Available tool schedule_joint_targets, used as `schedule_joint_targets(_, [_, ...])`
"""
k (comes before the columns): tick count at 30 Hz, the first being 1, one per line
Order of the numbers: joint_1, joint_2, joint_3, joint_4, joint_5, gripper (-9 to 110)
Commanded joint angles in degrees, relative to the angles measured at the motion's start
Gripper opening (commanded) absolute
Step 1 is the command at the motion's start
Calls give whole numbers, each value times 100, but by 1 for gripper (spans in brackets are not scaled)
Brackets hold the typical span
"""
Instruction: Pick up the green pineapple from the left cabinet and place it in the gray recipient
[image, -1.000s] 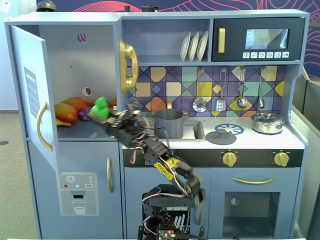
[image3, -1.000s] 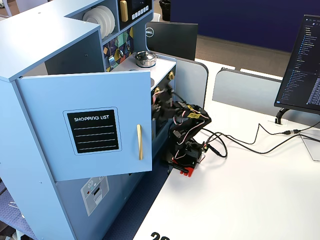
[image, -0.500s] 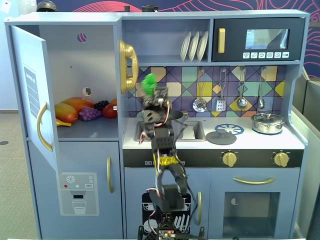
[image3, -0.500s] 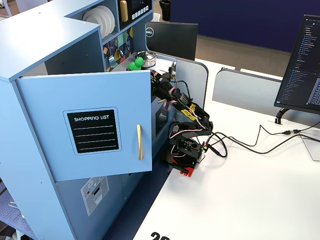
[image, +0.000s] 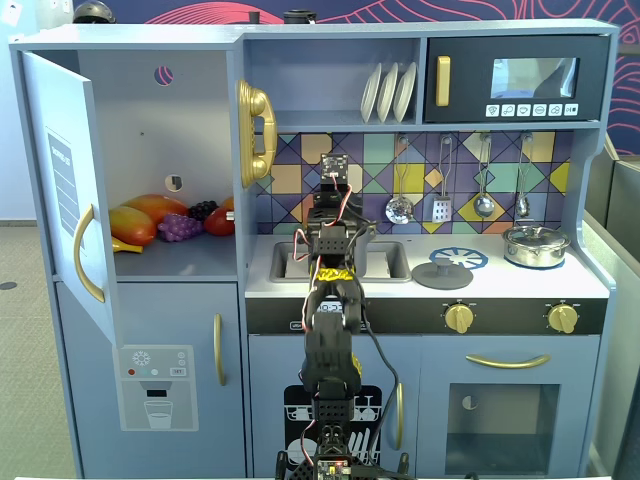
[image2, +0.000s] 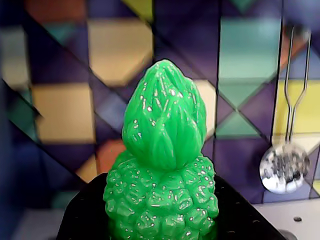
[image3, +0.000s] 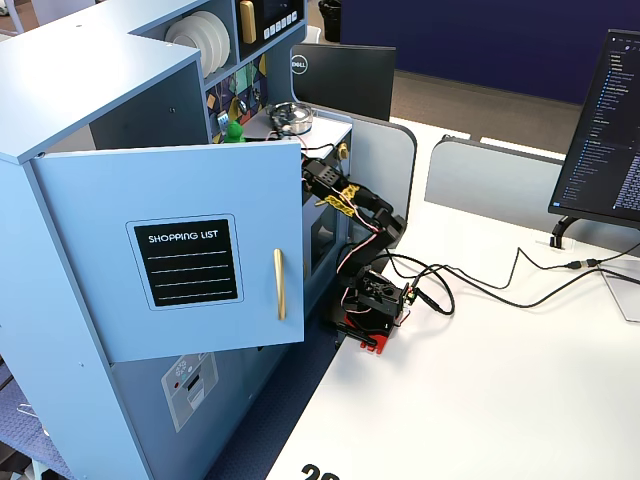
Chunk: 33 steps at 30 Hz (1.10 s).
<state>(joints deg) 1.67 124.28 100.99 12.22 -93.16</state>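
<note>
In the wrist view the black two-finger gripper (image2: 160, 227) is clamped on the small bright green bumpy plastic pineapple (image2: 162, 170), which stands upright between the black fingers (image2: 85, 215) with its leafy tuft on top. Behind it is the coloured geometric tile backsplash (image2: 115, 50), with a silver slotted spoon (image2: 285, 170) hanging to the right.

In a fixed view the black arm (image: 330, 330) rises from the table in front of the toy kitchen, reaching over the sink (image: 385, 262) toward the back wall. Further left, the tall blue-gray cabinet (image: 165, 260) stands with its gold-handled door (image: 65, 190) swung open; a mango (image: 150, 210), purple grapes (image: 180, 227) and other fruit lie on its shelf. At the worktop's right rear sits a shiny silver pot (image: 535, 245). The gray pot cannot be made out.
</note>
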Motion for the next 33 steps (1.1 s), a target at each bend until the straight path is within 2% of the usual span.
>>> schedule_joint_targets(1, [141,-431,-817,167,-141,0])
schedule_joint_targets(4, [202,-624,-914,255,-114,0])
schedule_joint_targets(5, [211,-650,-914,264,18,4])
schedule_joint_targets(8, [255,-668,-914,334,545,33])
schedule_joint_targets(13, [281,-659,-949,589,598,46])
schedule_joint_targets(18, [264,-466,-1178,967,466,42])
schedule_joint_targets(25, [176,1195,-1881,4544,272,32])
schedule_joint_targets(32, [167,3023,-554,7822,-501,12])
schedule_joint_targets(33, [70,3164,-193,8042,-299,9])
